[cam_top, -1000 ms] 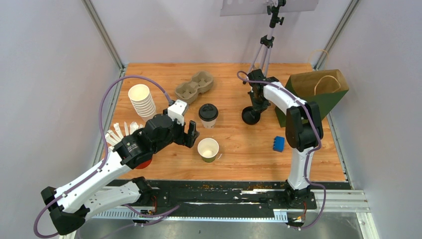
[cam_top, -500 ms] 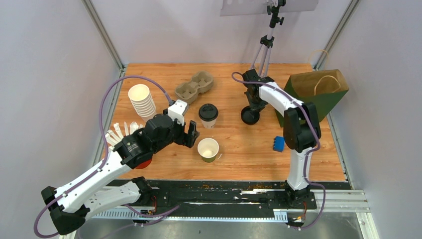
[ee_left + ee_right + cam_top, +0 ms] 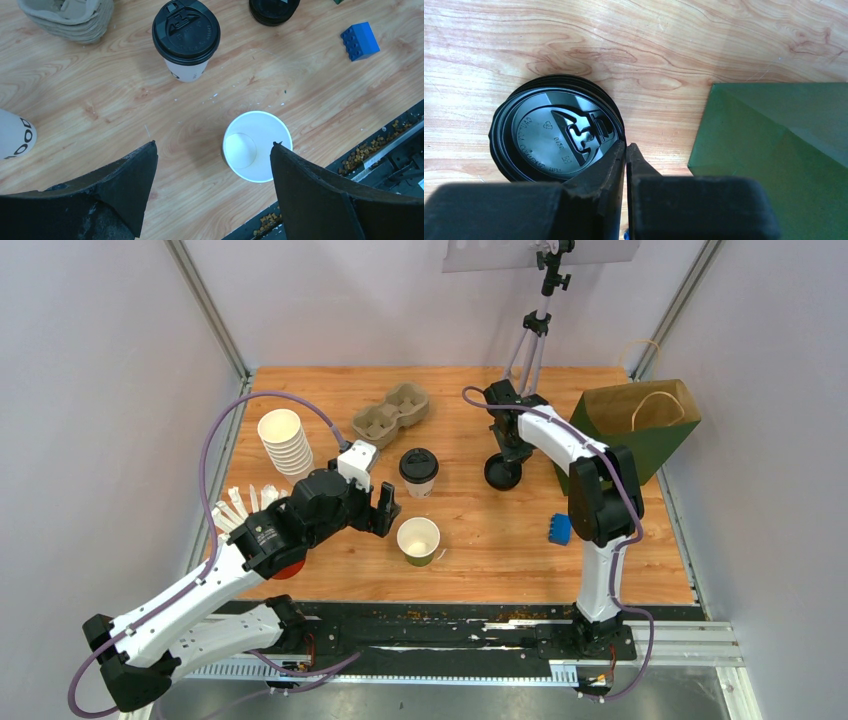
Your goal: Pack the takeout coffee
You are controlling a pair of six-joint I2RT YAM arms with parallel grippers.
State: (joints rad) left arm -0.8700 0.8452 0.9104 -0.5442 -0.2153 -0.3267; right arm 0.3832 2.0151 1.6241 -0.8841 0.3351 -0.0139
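Black plastic lid stack [image 3: 549,130] lies frame-left of right pincer [image 3: 625,146], tips together at its rim; left pincer [image 3: 214,146], apart, hangs over lidless olive paper cup [image 3: 257,146].

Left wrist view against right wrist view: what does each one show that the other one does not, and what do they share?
Only the left wrist view: the lidded cup, the lidless cup, the cardboard carrier, a plain look at the blue block. Only the right wrist view: a plain look at the green paper bag. Both: the stack of black lids on the wooden table.
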